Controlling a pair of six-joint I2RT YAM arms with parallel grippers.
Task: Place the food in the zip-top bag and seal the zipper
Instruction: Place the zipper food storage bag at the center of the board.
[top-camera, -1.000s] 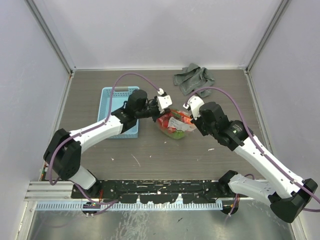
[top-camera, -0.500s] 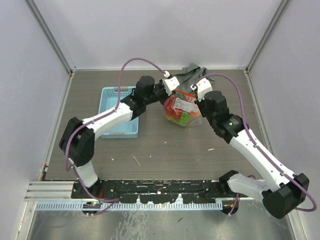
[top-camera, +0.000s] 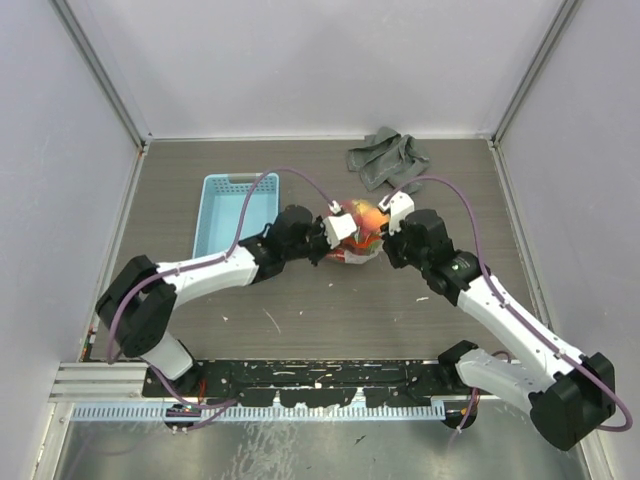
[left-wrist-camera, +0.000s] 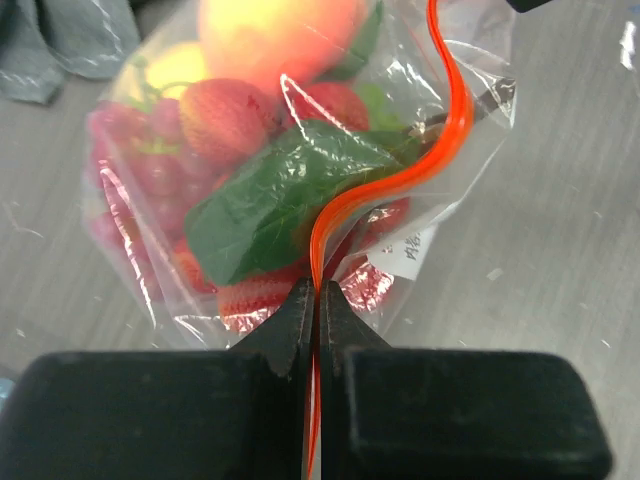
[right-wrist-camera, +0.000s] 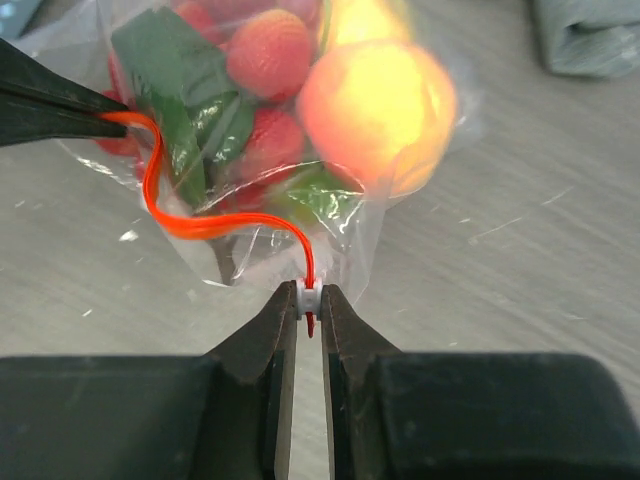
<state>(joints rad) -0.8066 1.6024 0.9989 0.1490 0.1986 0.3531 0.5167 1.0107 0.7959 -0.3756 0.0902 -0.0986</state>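
The left tool (left-wrist-camera: 318, 292) is pressed fully shut on one end of the zipper (left-wrist-camera: 440, 150), the thin red-orange strip running straight down between its two black fingers. The right tool (right-wrist-camera: 310, 296) is closed to a narrow slit on the other end of the same strip, with a small white piece of the zipper caught between its fingertips. Between the two grips the strip sags in a loose S-curve along the mouth of the zip-top bag (left-wrist-camera: 125, 235), and whether that mouth is pressed closed along its length cannot be told. Inside the clear plastic lies the food: an orange-red peach (right-wrist-camera: 375, 105) uppermost, red strawberries (left-wrist-camera: 225, 115) below and beside it, a broad green leaf (left-wrist-camera: 270, 195) against the front wall, and a blurred yellow shape at the back that may be the lemon. A small white printed label (left-wrist-camera: 412, 250) shows on the bag near the strip. From above, the bag hangs or rests between the two tools near the middle of the desk (top-camera: 330, 315); which of the two cannot be told. The light blue basket (top-camera: 222, 205) sits behind the left arm, apart from the bag, and the grey cloth (top-camera: 388, 158) lies bunched near the far edge behind the bag.
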